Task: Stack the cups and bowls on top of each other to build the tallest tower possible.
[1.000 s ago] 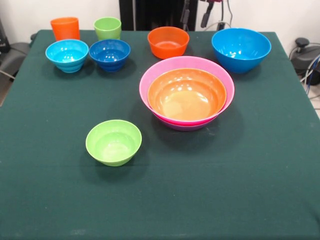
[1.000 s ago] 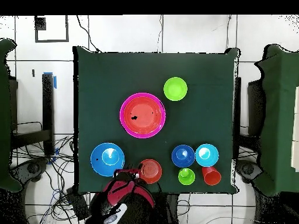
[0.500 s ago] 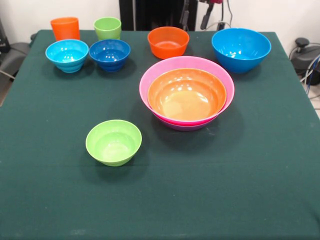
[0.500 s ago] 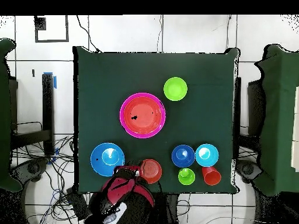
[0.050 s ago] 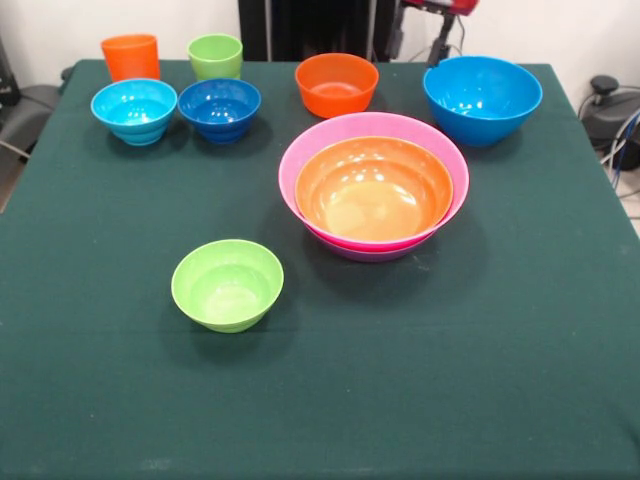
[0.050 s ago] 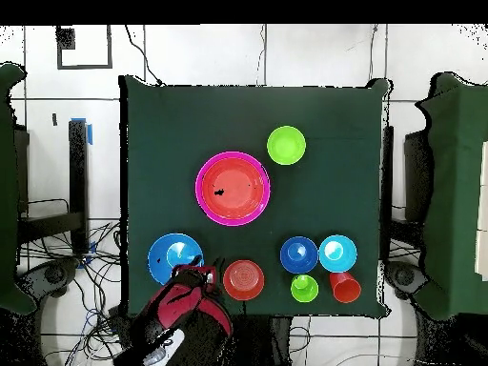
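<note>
We see the tower (image 5: 373, 190) near mid-table: wide shallow orange bowl (image 5: 373, 192) nested in the pink bowl (image 5: 440, 150), w/ a sliver of purple bowl (image 5: 372, 253) showing under the pink rim at the front. From overhead only the pink rim & reddish-orange inside show.

Big blue bowl (image 5: 482, 98) sits apart from the stack at the far right corner in front view; overhead it's bottom left, w/ the arm (image 6: 181, 319) overlapping its lower right edge. Gripper (image 5: 440, 40) shows only as dark bits at the top edge just beside the blue bowl's rim – it's open.

Small orange bowl (image 5: 336, 84) stands alone at the far edge, between blue bowl & the small ones. Dark-blue bowl (image 5: 219, 108) & light-blue bowl (image 5: 134, 110) sit side by side, nearly touching. Behind them the lime-green cup (image 5: 215, 56) & the taller orange cup (image 5: 130, 56), both upright, near each other. Small lime-green bowl (image 5: 227, 284) is by itself on the near left part of the green table (image 5: 500, 350), well apart from the rest
</note>
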